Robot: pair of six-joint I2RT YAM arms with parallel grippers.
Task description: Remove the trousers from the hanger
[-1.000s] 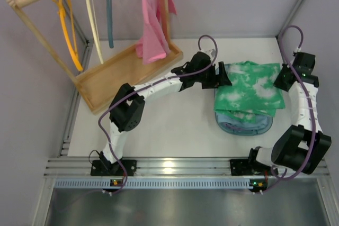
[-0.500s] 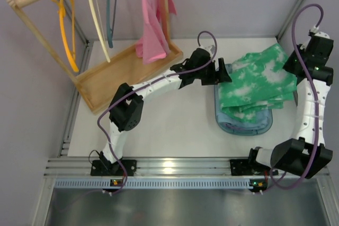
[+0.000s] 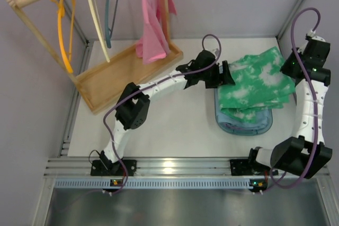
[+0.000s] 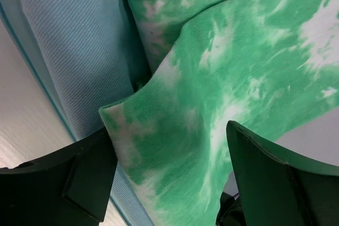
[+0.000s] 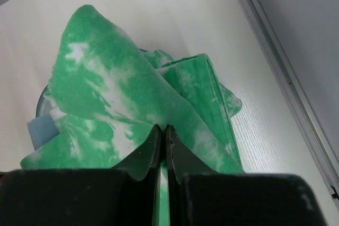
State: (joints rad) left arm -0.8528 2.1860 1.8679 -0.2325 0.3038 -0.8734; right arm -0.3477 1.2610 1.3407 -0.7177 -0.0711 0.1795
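The green tie-dye trousers (image 3: 254, 80) lie over a light-blue folded cloth (image 4: 74, 51) in a blue tub (image 3: 243, 125) at the right of the table. My right gripper (image 3: 290, 71) is shut on their right edge (image 5: 106, 93) and holds that side raised. At their left edge my left gripper (image 3: 226, 72) stands open, with a fold of the green cloth (image 4: 228, 78) hanging between its fingers (image 4: 265, 173). The dark grey-blue hanger (image 3: 108, 9) hangs bare on the wooden rail at the back left, far from both grippers.
A wooden rack with a tray base (image 3: 106, 80) stands at the back left. It carries an orange hanger (image 3: 66, 30), a cream hanger (image 3: 98, 19) and a pink cloth (image 3: 153, 25). A metal frame post (image 5: 275, 62) runs close by the right arm.
My right gripper closed on the trousers' right edge and lifted it up and to the right, pulling the cloth askew. The left arm edged slightly right. The hangers swung a little.
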